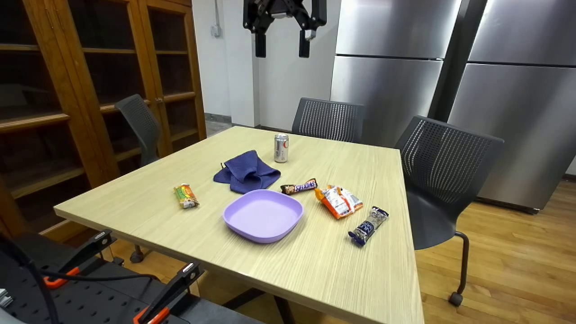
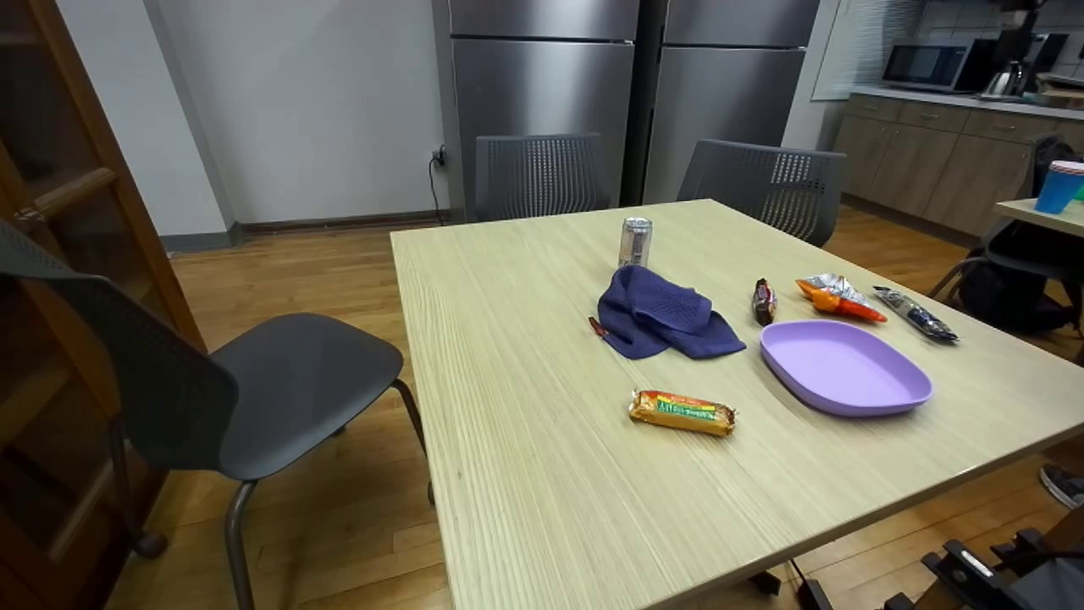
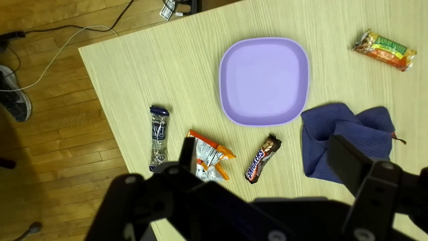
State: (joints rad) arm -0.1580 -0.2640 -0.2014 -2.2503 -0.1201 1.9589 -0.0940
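My gripper [image 1: 282,45] is open and empty, high above the table; it touches nothing. In the wrist view a Snickers bar [image 3: 262,159] lies between and below its fingers. An orange and white snack bag [image 3: 210,154] is partly hidden by one finger, and a crumpled dark blue cloth [image 3: 347,134] by the other. A lilac plate [image 3: 264,80] holds nothing. A nut bar [image 3: 158,137] lies near the table's edge. A green and orange granola bar [image 3: 384,50] lies beyond the cloth. A silver can [image 1: 281,148] stands upright behind the cloth, outside the wrist view.
The pale wooden table [image 1: 180,229] bears all these things. Grey chairs [image 1: 450,166] stand round it, one also at the side [image 2: 296,390]. Clamps [image 1: 171,292] grip a dark surface by the near edge. Fridges [image 1: 387,85] and a wooden cabinet [image 1: 103,99] stand behind.
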